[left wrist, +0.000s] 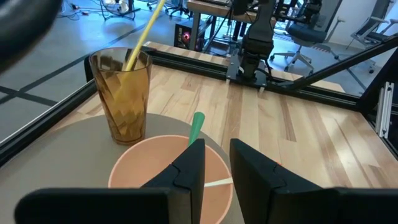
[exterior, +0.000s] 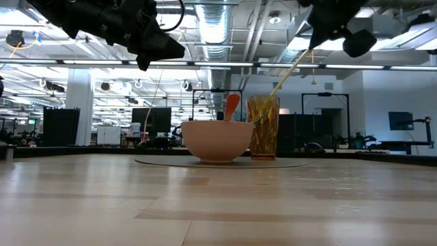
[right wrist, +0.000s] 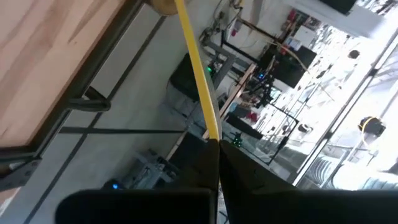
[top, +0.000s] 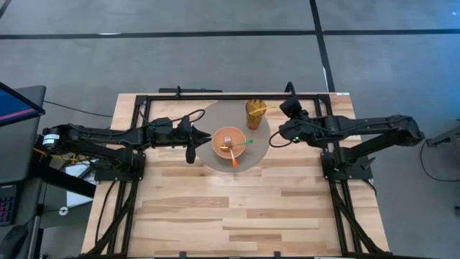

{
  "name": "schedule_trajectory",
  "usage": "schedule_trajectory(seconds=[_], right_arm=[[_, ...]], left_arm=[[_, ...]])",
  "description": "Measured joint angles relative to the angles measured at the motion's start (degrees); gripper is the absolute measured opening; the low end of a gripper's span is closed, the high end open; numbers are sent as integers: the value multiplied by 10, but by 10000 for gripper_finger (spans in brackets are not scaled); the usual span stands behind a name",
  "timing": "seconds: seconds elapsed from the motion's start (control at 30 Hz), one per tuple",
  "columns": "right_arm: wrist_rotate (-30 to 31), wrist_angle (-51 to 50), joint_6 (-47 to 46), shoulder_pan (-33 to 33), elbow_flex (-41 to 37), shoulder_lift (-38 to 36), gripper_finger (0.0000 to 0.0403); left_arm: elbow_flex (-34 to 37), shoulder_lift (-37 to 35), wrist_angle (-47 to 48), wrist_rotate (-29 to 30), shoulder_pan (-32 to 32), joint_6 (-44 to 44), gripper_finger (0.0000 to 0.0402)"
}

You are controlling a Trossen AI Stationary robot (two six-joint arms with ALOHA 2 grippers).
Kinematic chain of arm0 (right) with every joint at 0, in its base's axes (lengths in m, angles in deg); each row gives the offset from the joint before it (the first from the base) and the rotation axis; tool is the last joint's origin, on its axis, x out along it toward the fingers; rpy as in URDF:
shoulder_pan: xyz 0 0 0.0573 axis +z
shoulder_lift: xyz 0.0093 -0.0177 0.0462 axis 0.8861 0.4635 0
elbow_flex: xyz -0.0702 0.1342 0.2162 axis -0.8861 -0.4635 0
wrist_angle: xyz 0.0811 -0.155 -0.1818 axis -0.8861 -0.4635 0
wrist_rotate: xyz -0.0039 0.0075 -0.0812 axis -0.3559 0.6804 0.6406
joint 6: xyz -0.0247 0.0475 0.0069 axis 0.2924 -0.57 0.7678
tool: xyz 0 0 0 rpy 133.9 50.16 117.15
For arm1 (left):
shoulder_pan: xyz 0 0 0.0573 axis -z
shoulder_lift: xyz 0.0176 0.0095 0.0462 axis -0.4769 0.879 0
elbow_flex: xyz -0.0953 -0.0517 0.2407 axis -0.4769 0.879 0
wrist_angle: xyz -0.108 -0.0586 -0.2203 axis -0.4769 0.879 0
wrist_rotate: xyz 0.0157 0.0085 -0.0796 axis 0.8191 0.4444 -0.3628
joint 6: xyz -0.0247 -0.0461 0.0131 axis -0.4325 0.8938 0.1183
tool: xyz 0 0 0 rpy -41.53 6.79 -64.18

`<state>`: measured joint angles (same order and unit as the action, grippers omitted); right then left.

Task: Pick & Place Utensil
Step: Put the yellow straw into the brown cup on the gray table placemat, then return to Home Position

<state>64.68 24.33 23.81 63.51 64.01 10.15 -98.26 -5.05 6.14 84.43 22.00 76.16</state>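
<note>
Gripping a slim yellow utensil (right wrist: 198,74) (tip inside amber cup (top: 255,112)), right fingers (right wrist: 214,163).

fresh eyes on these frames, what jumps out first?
The right claw, raised above the table's far side, pinches a long yellow utensil whose lower end sits slanting in the amber cup. Beside the cup, on a round grey mat, a pink bowl holds orange and green utensils. The left claw hovers open by the bowl, empty.
</note>
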Motion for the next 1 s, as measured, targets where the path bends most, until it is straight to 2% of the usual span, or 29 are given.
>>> schedule_trajectory(seconds=[0.1,0.27,0.47,0.63,0.87,1.0], right_arm=[[0,-1,0,-9,0,18,8],[0,4,0,-17,0,41,45],[-4,47,0,-24,-1,59,80],[-21,119,-9,-23,0,76,88],[-100,251,-50,-21,-1,92,88],[-104,342,-41,-13,0,96,88]], left_arm=[[0,0,0,0,0,0,76],[0,0,0,0,0,0,76],[0,0,0,0,0,0,76],[0,0,-2,0,0,0,76],[0,0,-10,0,0,0,76],[0,-9,-17,0,0,0,76]])
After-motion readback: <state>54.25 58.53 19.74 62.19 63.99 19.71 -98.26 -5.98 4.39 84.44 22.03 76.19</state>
